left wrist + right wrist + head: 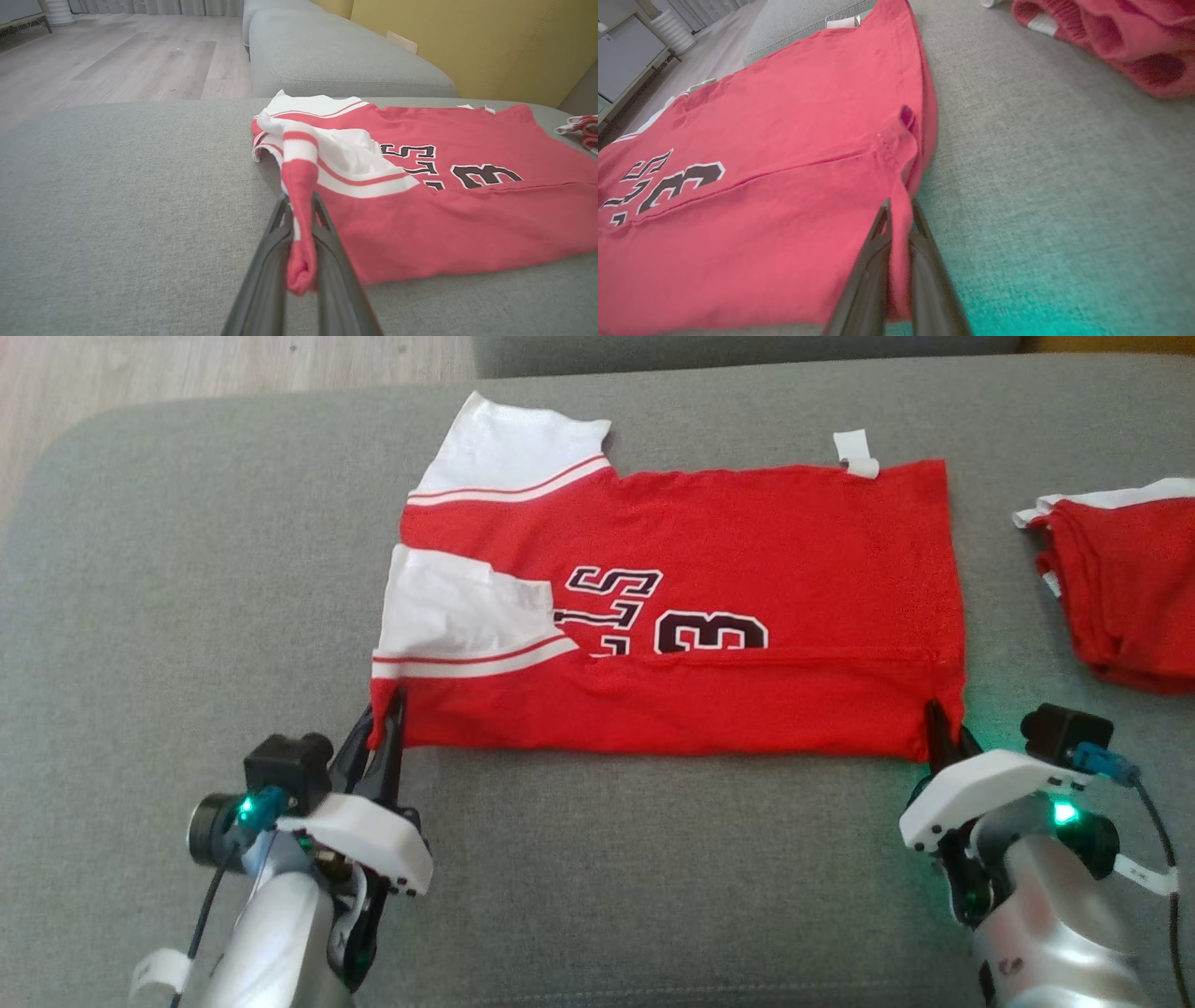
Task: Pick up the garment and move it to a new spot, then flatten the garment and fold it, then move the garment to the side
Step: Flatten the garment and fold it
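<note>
At the bottom of the head view, the left gripper [387, 709] at lower left and the right gripper [938, 723] at lower right each clamp a near corner of the garment [728, 569]. It is a red jersey with white sleeves, spread across the middle of the grey sofa cushion [597, 877]. The left wrist view shows the left gripper [299, 198] closed on a bunched red-and-white edge, and the right wrist view shows the right gripper [899, 205] closed on the hem corner.

A crease runs just beyond the held edge, so the work appears to be in the folding step. The next move likely calls for opening both grippers and letting go of the corners. At the far edge, a white label [856, 453] sticks out. A second red garment [1130, 588] lies well apart at mid right, and wooden floor [187, 373] fills the upper left.
</note>
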